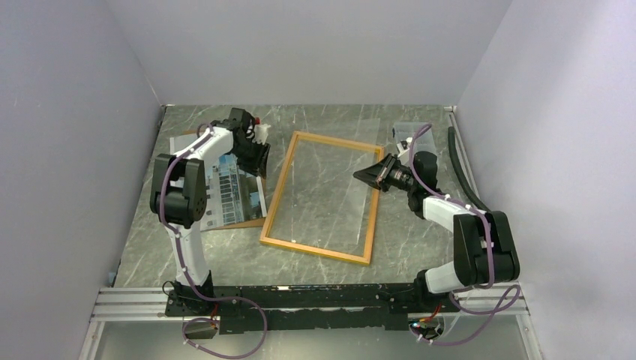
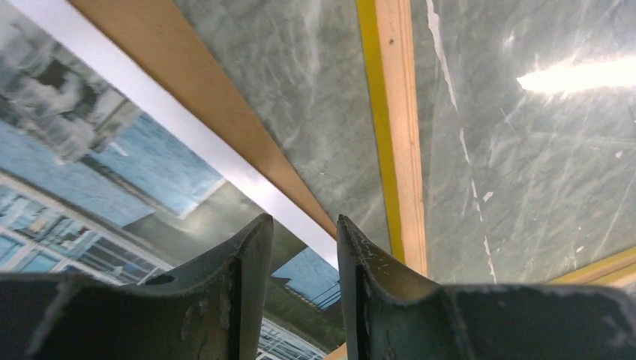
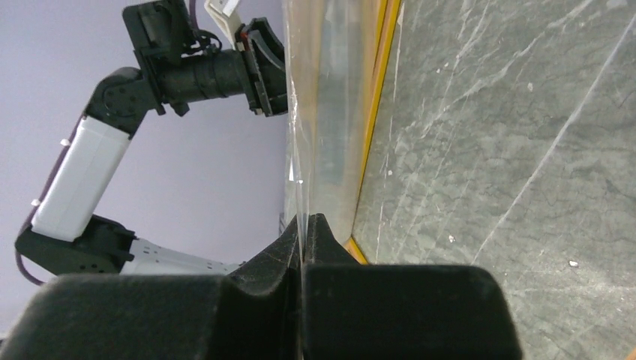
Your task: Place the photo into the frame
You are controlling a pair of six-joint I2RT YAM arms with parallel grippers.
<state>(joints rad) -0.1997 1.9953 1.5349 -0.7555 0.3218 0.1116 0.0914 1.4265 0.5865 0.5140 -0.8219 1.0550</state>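
The photo (image 1: 234, 191), a print of a white building and blue sky, lies face up on a brown backing board (image 1: 253, 222) left of the frame. The frame (image 1: 278, 196), a thin yellow and wood border, lies flat mid-table. My left gripper (image 1: 259, 160) hovers over the photo's right edge (image 2: 90, 150). In the left wrist view that gripper (image 2: 304, 225) is open with nothing between its fingers, and the frame's rail (image 2: 395, 112) shows just right of it. My right gripper (image 3: 304, 222) is shut on the edge of the clear pane (image 3: 330, 112), beside the frame's right rail (image 3: 379, 90).
A small clear plastic box (image 1: 409, 136) sits at the back right, behind my right gripper (image 1: 364, 177). A black cable (image 1: 459, 169) runs along the right wall. Grey walls close in the marble table (image 1: 210, 120) on three sides.
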